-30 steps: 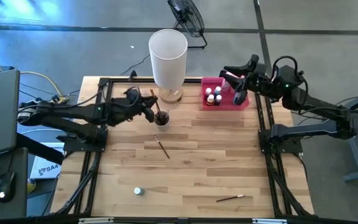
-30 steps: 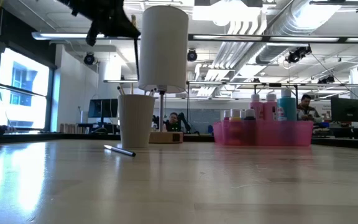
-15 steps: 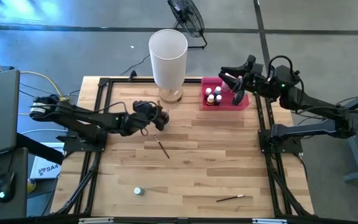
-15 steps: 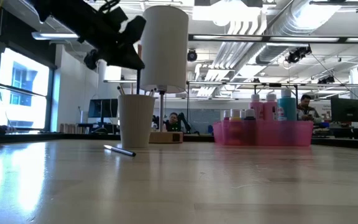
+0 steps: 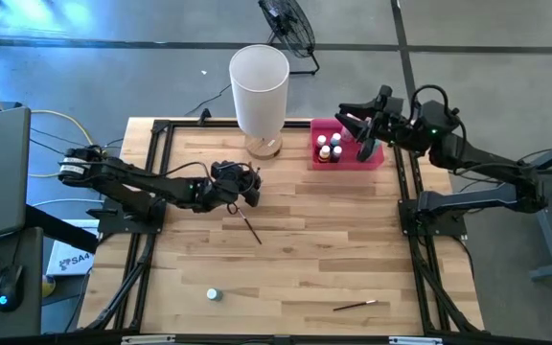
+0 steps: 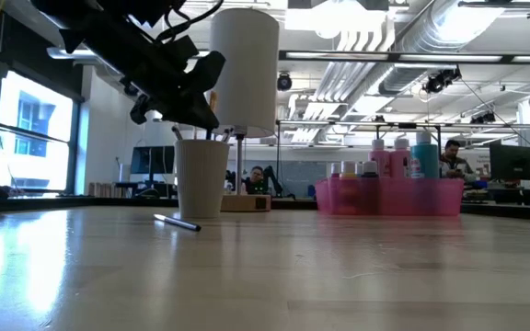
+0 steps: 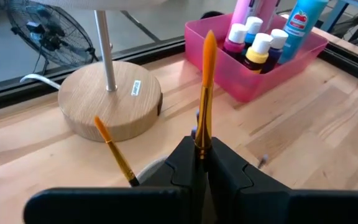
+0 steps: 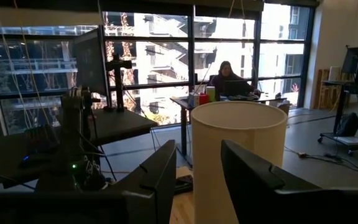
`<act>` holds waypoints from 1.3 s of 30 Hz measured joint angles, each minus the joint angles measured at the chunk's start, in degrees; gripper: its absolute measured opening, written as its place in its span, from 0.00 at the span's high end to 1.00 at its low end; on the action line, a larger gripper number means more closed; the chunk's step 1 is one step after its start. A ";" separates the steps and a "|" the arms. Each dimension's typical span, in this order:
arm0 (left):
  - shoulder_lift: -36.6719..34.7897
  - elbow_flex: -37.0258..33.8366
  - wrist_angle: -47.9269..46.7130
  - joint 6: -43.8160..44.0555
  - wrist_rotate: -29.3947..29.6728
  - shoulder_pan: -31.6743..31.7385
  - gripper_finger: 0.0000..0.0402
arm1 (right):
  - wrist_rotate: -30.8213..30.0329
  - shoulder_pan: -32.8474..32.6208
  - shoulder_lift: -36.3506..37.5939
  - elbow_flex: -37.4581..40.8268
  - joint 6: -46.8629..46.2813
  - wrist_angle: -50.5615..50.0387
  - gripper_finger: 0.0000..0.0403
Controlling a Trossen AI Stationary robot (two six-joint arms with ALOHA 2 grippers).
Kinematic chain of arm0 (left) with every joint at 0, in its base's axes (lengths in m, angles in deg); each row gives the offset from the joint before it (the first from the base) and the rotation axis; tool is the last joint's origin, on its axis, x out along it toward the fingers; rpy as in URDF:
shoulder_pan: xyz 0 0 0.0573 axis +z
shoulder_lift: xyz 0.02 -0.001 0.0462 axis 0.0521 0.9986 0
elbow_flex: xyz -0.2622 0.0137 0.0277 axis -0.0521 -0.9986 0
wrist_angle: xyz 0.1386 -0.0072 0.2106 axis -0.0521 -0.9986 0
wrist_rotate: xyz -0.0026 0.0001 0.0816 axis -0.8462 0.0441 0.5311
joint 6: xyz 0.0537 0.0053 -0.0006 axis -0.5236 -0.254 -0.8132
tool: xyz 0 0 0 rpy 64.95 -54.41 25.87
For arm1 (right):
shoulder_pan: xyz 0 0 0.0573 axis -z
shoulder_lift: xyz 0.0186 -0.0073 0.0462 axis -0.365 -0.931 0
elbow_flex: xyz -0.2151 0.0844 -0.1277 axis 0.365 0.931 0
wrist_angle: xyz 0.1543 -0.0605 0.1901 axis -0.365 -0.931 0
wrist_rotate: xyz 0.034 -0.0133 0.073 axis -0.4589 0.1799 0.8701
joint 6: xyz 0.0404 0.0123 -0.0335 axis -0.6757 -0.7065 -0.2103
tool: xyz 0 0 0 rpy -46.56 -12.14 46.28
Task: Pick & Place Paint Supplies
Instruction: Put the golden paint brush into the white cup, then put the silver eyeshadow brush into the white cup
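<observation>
My left gripper (image 5: 245,184) hovers over a white cup (image 6: 201,176) near the lamp base and is shut on a thin paintbrush (image 7: 205,93), whose orange bristle tip (image 7: 209,43) points away from the fingers. A second orange-tipped brush (image 7: 114,149) stands in the cup. Another brush (image 5: 249,227) lies flat on the table beside the cup. One more brush (image 5: 355,306) and a tiny bottle (image 5: 214,294) lie near the front edge. My right gripper (image 5: 356,134) hangs open above the pink tray (image 5: 348,161), touching nothing. My left gripper pinches the brush's shaft (image 7: 201,134) between its two fingers, well below the bristles. The fingers reach in from the table's left, slanting down, and lie across the brush. The bristle end sticks out beyond the fingers; the gripper hides the handle end.
The tall white lamp shade (image 5: 259,86) on its round wooden base (image 7: 110,102) stands just behind the cup. The pink tray holds several paint bottles (image 5: 330,147). Bare wood lies across the table's middle and right front.
My left gripper has come down toward the cup, still shut on the brush, and has tipped further downward. The brush has come down with it. My right gripper has kept still.
</observation>
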 joint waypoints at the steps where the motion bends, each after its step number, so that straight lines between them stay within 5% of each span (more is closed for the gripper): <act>1: 0.00 0.00 -0.02 0.11 -0.03 0.12 0.95 | -0.02 0.00 0.00 0.00 0.00 -0.02 0.70; 12: 0.00 0.00 -0.06 0.05 0.00 0.12 0.83 | 0.00 0.00 0.00 0.00 0.44 -0.02 0.70; 22: -0.41 0.00 -0.33 -0.03 -1.20 0.11 0.82 | 0.07 0.00 0.00 0.00 0.46 -0.04 0.70; 39: -17.25 0.07 -1.77 -8.20 -4.34 0.10 0.82 | 3.23 0.00 0.02 0.00 1.90 -0.02 0.70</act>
